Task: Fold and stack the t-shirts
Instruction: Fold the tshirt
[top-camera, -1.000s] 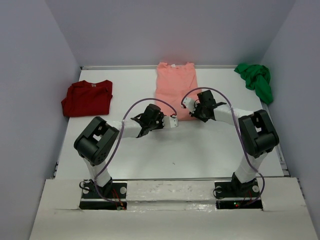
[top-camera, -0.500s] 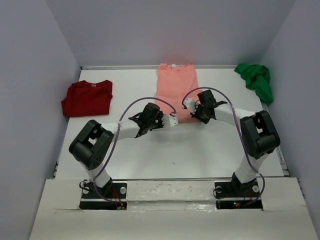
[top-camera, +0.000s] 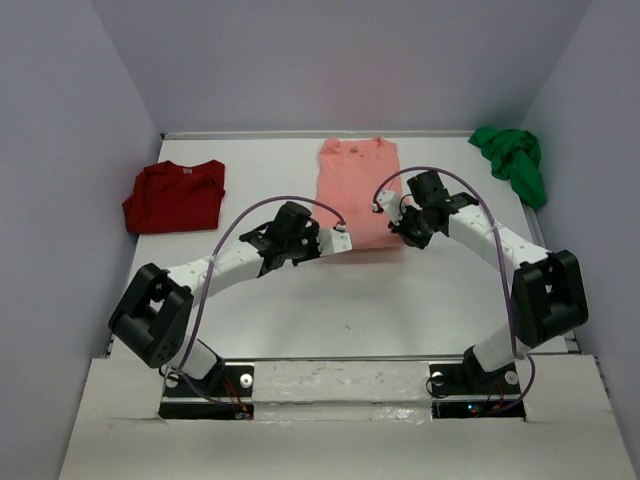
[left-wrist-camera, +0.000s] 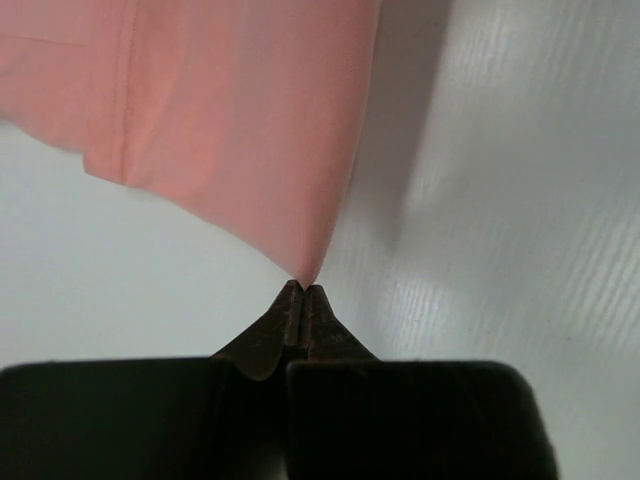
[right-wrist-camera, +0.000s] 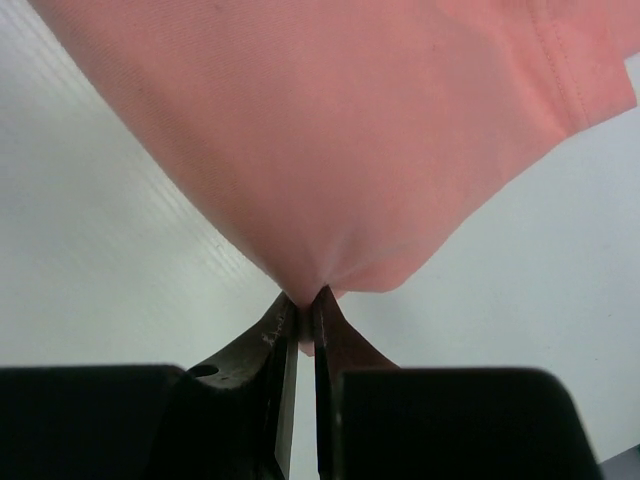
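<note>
left hand (left-wrist-camera: 302, 290): jaws pinched together | right hand (right-wrist-camera: 305, 298): jaws pinched together

Salmon-pink t-shirt (top-camera: 357, 185) lies flat at centre-back, its near corners pinched up. Dark red t-shirt (top-camera: 175, 196) lies flat at left. Green t-shirt (top-camera: 512, 160) is crumpled at back right.

— What sort of place was it?
— A robotics lab cell, I'd say. A white table (top-camera: 400, 310) sat boxed in by plain pale walls (top-camera: 340, 60) on three sides.
— What else showed it?
— The left arm (top-camera: 215, 270) and the right arm (top-camera: 500, 240) were bolted at its near edge, with purple cables (top-camera: 262, 205) looping along them.
</note>
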